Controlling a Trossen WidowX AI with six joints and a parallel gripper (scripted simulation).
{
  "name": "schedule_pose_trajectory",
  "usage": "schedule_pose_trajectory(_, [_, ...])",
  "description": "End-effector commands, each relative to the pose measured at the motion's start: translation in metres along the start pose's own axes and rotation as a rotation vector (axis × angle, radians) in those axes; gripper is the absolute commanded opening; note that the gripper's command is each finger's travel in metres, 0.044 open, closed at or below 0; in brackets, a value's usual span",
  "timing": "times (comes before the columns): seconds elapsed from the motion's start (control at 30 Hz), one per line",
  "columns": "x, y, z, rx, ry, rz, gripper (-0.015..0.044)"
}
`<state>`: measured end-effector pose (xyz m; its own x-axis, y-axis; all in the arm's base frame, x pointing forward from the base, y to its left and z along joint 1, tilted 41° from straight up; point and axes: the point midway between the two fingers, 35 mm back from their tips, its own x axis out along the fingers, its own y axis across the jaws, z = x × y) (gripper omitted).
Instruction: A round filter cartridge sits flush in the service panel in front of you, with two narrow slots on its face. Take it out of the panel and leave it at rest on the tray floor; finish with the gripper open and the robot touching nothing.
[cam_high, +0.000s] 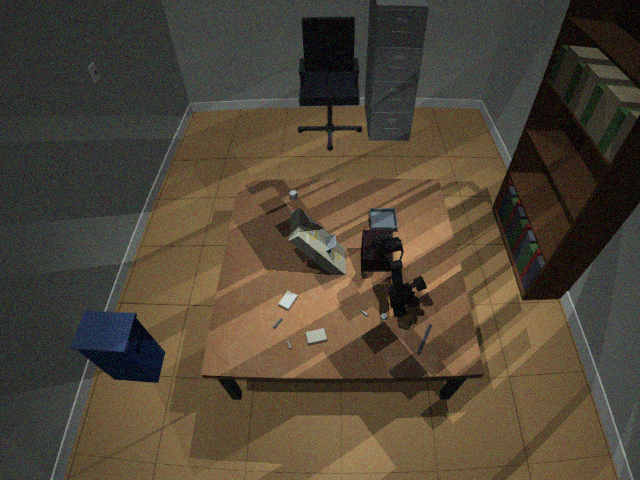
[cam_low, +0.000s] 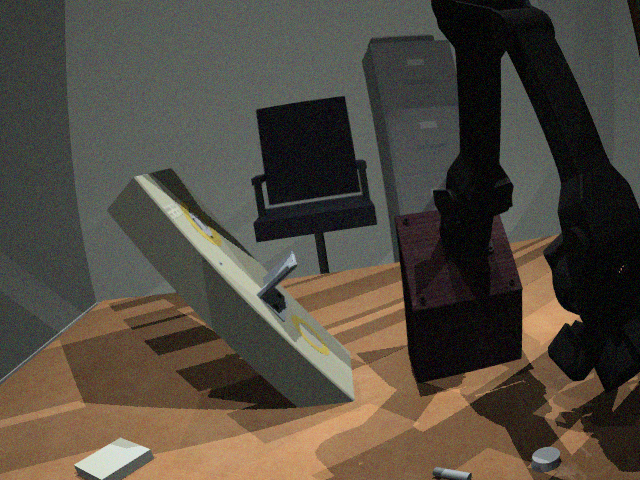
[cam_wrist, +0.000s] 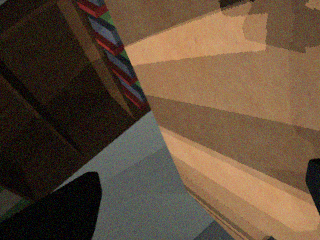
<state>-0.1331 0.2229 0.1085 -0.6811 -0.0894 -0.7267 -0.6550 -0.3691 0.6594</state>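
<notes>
Nearest the camera in the exterior view, a small grey cylinder (cam_low: 452, 473) (cam_high: 364, 313) lies on the worktop (cam_low: 330, 449) (cam_high: 258, 330), just beside a round grey disc (cam_low: 545, 458) (cam_high: 383, 316); a pale block (cam_low: 112, 459) (cam_high: 287, 300) lies well to their left. Behind them the cream panel (cam_low: 242, 304) (cam_high: 323, 256) leans at a slant. Its upper yellow ring surrounds a greyish round face, apparently the filter cartridge (cam_low: 200, 224), seated in the panel; its slots are too small to make out. A grey flap (cam_low: 279, 273) (cam_high: 330, 243) juts out lower down, above a second yellow ring (cam_low: 310, 335).

The black arm (cam_low: 478, 113) (cam_high: 397, 276) stands on a dark red box (cam_low: 465, 335) (cam_high: 368, 253), bending down to the right. Its jaws (cam_low: 594, 373) (cam_high: 407, 310) hang low over the worktop, apart and holding nothing.

From the top, a blue-grey tray (cam_high: 383, 210) sits behind the box, well apart from the panel, and a second pale block (cam_high: 315, 335) lies near the front edge.

In the wrist view, the black fingers stand wide apart, with worktop, grey wall and a bookcase (cam_wrist: 40, 100) (cam_high: 584, 258) beyond.
</notes>
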Motion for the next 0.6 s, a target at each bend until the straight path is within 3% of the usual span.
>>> schedule_pose_trajectory(0.0, [-0.001,-0.001,0.0,0.002,-0.004,-0.001,0.0374])
schedule_pose_trajectory(0.33, [-0.069,-0.073,0.015,0.161,-0.329,-0.126,0.0111])
schedule_pose_trajectory(0.57, [-0.139,-0.131,0.002,0.293,-0.6,-0.274,0.01])
